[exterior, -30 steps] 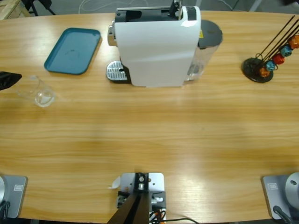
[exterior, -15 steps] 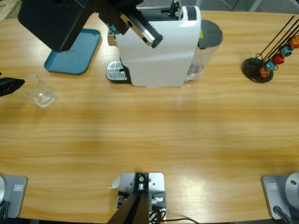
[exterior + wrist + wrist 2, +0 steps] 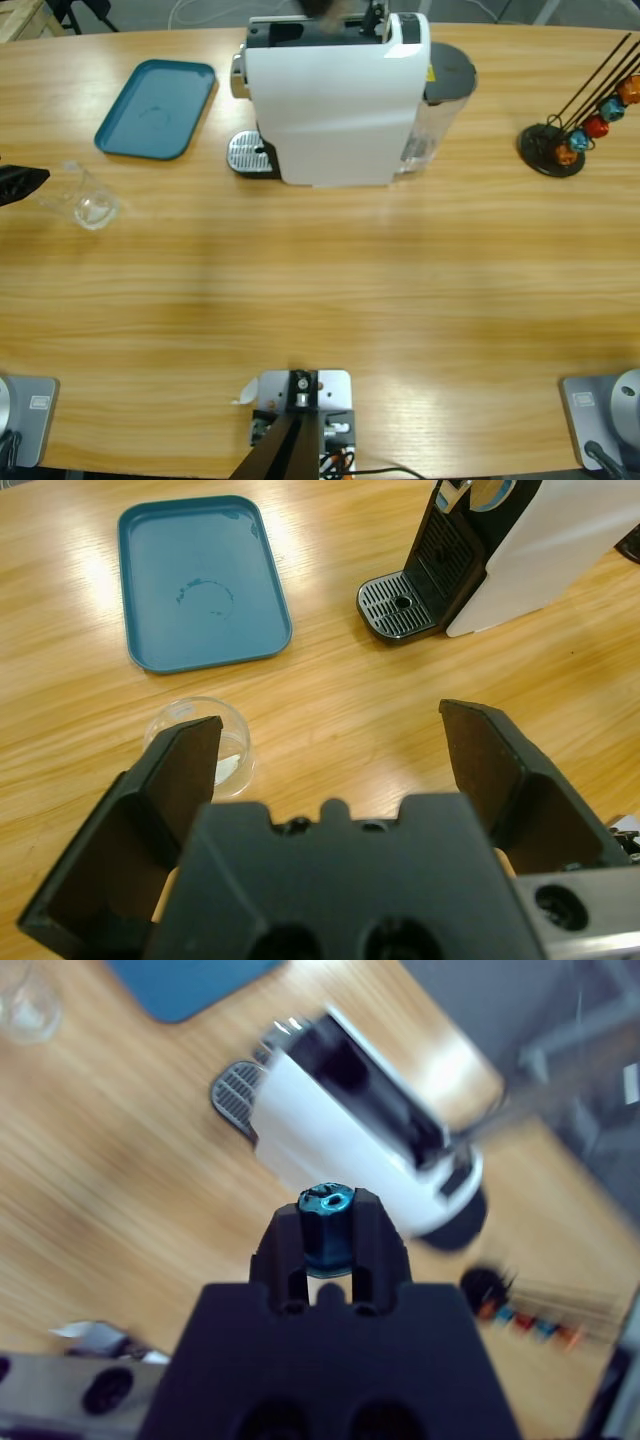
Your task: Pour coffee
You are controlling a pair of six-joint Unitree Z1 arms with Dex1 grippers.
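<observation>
A clear glass tumbler (image 3: 88, 203) stands on the table left of the teal tray's near end, and no coffee shows in it or anywhere else. My left gripper (image 3: 330, 725) hovers open just short of the glass (image 3: 200, 748), which sits by its left jaw. In the high view only the left gripper's black tip (image 3: 20, 184) pokes in at the left edge. My right gripper (image 3: 327, 1222) is shut on a small blue capsule (image 3: 326, 1205), high above the white coffee machine (image 3: 350, 1130). The machine (image 3: 335, 95) stands at the back middle, with its metal drip grate (image 3: 245, 152) on its left side.
A teal tray (image 3: 158, 108) lies bare at the back left. A black capsule stand (image 3: 560, 140) with orange, red and blue capsules is at the back right. A dark blur (image 3: 322, 8) shows at the top edge above the machine.
Half a second ago a large dark arm swept across the upper left of the high view over the tray and machine. It has since left that view. The left gripper barely moved.
</observation>
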